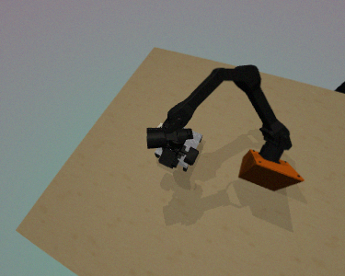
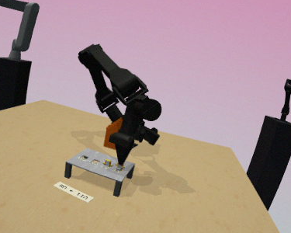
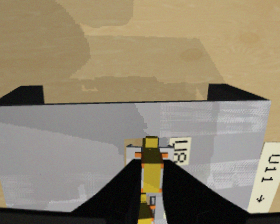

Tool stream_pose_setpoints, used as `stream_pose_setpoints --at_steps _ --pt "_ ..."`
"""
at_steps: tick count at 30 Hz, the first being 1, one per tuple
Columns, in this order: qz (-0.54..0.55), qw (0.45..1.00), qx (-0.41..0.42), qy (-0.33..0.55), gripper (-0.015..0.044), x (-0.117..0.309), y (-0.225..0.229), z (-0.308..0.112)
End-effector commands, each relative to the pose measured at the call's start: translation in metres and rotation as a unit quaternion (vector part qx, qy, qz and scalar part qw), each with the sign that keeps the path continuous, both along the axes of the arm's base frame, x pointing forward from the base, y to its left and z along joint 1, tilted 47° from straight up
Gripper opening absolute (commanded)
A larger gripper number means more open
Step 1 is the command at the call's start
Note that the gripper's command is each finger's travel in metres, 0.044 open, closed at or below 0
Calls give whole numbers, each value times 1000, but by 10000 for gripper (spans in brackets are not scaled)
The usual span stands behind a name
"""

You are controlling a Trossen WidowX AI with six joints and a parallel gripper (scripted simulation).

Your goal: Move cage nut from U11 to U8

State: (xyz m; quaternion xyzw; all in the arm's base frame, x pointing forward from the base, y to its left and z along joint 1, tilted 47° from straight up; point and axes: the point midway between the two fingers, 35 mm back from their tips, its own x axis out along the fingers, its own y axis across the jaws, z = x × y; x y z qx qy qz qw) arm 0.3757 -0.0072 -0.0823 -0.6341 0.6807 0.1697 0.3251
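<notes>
Reading the labels through the wrist view first, I found U8 on a pale label (image 3: pixel 180 151) fixed to the grey rail plate (image 1: pixel 194 140) (image 2: pixel 73 162) (image 3: pixel 60 145), right beside the cage nut (image 2: pixel 120 168) (image 3: pixel 151 156). A paper strip (image 2: pixel 73 192) (image 3: pixel 265 175) lay on the worktop (image 1: pixel 103 166) (image 2: pixel 203 179) (image 3: pixel 240 30) next to the plate; U11 and an arrow were plain from the wrist, and from outside I made out U8 at its other end, upside down to me. The rest of the marks on the plate were too small for me to read. My claw (image 1: pixel 178 152) (image 2: pixel 121 163) (image 3: pixel 151 167) pointed down at the plate, its fingers drawn narrow and gripping the cage nut between their tips. The nut sat over the U8 hole, with a sliver of the opening showing beside it. Whether it was clipped in square, or its wings were open underneath, I could not tell. The other nut (image 2: pixel 108 162) (image 3: pixel 145 215) stood in the plate near the claw, apart from the held one in the outside view.
</notes>
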Motion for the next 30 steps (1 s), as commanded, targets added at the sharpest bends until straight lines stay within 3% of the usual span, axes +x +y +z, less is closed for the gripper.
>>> stream_pose_setpoints --at_steps 1,30 --pt "3 1000 -3 -1 26 0 0 1" --pt "14 1000 -7 -11 26 -2 -1 0"
